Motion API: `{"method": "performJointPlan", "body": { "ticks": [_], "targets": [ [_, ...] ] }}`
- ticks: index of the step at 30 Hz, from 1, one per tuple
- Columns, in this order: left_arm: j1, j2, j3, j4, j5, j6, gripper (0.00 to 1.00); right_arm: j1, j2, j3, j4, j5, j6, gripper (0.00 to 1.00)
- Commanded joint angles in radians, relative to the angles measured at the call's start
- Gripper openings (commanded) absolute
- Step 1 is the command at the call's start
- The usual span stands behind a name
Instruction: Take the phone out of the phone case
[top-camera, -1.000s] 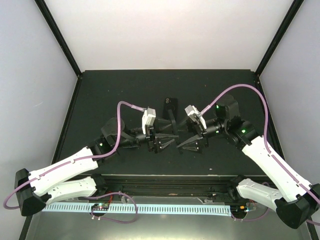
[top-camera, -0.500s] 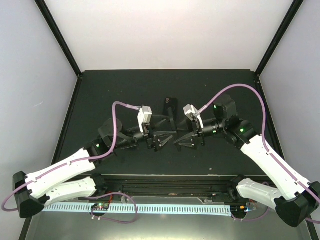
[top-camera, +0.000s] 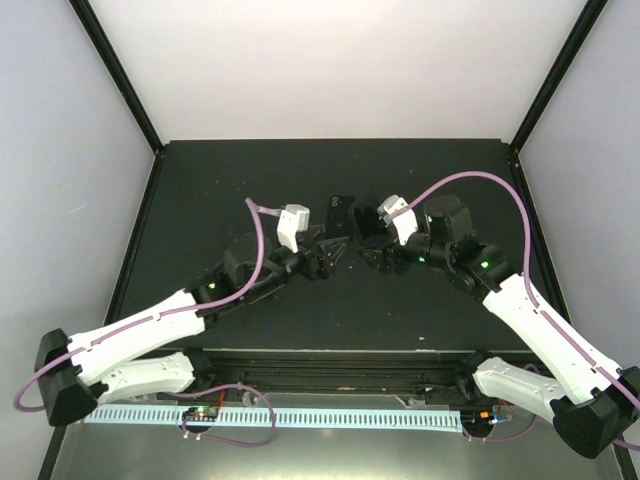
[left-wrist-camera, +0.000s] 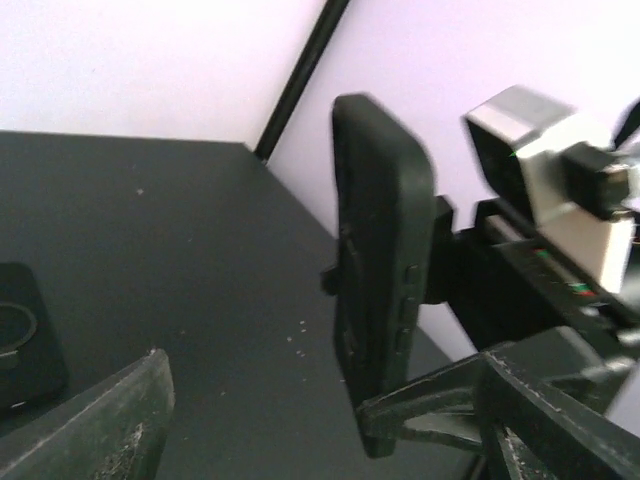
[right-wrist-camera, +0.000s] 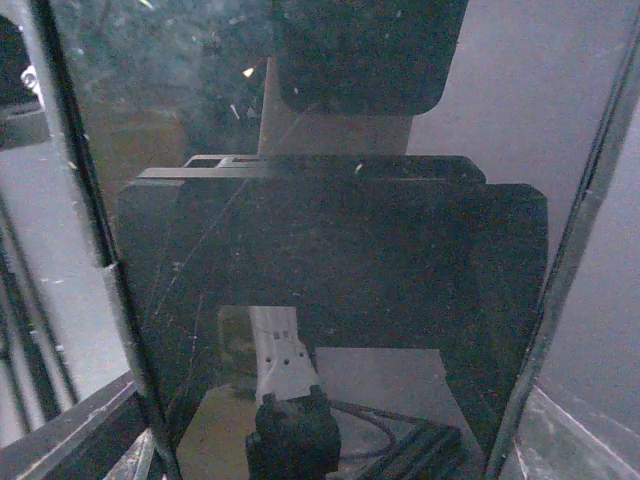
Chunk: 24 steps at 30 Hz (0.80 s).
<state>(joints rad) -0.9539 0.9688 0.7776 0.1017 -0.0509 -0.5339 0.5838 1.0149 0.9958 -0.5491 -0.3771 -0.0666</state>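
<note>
A black phone in its black case (left-wrist-camera: 385, 270) stands upright above the table, side buttons facing my left wrist camera. My right gripper (top-camera: 372, 240) is shut on it from behind. In the right wrist view its glossy screen (right-wrist-camera: 330, 250) fills the frame between my right fingers (right-wrist-camera: 90, 435). In the top view the phone (top-camera: 365, 222) shows as a dark block at mid table. My left gripper (left-wrist-camera: 265, 400) is open. Its right finger (left-wrist-camera: 440, 395) is clear of the phone and its left finger (left-wrist-camera: 100, 430) stands well apart. In the top view the left gripper (top-camera: 335, 255) is just left of the phone.
A small black item with a round ring (top-camera: 340, 205) lies on the dark table (top-camera: 220, 190) just beyond the grippers. It also shows at the left edge of the left wrist view (left-wrist-camera: 20, 340). Black frame posts and pale walls enclose the table.
Both grippers have moved away from the near edge toward mid table. The right gripper has turned the phone up on end. The left gripper is open and clear of it.
</note>
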Motion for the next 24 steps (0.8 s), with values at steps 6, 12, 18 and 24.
{"method": "performJointPlan", "body": {
  "ticks": [6, 12, 18, 24],
  "targets": [
    [0.004, 0.236, 0.202, 0.064, -0.071, -0.067, 0.69, 0.007, -0.022, 0.010, 0.059, 0.174, -0.016, 0.54],
    [0.004, 0.306, 0.287, 0.042, -0.064, -0.076, 0.52, 0.007, -0.023, 0.008, 0.061, 0.195, -0.019, 0.54],
    [0.007, 0.379, 0.327, 0.055, -0.036, -0.077, 0.42, 0.007, -0.023, 0.004, 0.064, 0.192, -0.020, 0.54],
    [0.014, 0.424, 0.373, 0.045, 0.003, -0.076, 0.31, 0.008, -0.026, 0.004, 0.063, 0.193, -0.025, 0.54]
  ]
}}
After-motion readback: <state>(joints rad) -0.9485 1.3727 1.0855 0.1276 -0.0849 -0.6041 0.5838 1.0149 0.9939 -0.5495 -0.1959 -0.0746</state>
